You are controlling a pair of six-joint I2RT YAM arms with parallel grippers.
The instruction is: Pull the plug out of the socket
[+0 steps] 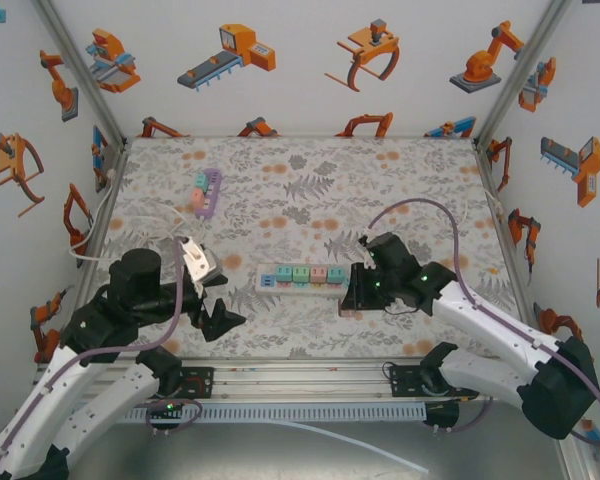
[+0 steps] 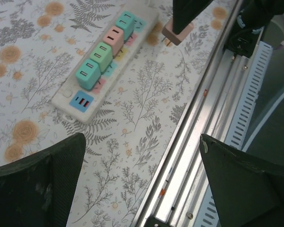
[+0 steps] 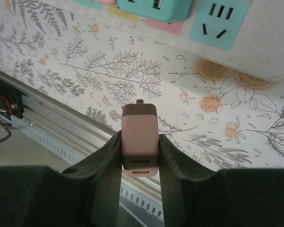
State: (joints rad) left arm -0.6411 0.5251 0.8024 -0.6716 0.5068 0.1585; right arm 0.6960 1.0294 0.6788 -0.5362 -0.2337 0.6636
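Pinching pink plug in R gripper, prongs clear of power strip, just beside its empty socket; pull looking done. Hovering L gripper wide open, empty, near strip, prob. for bracing.

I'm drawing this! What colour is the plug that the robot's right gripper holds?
The plug is pale pink, clearest in the right wrist view.
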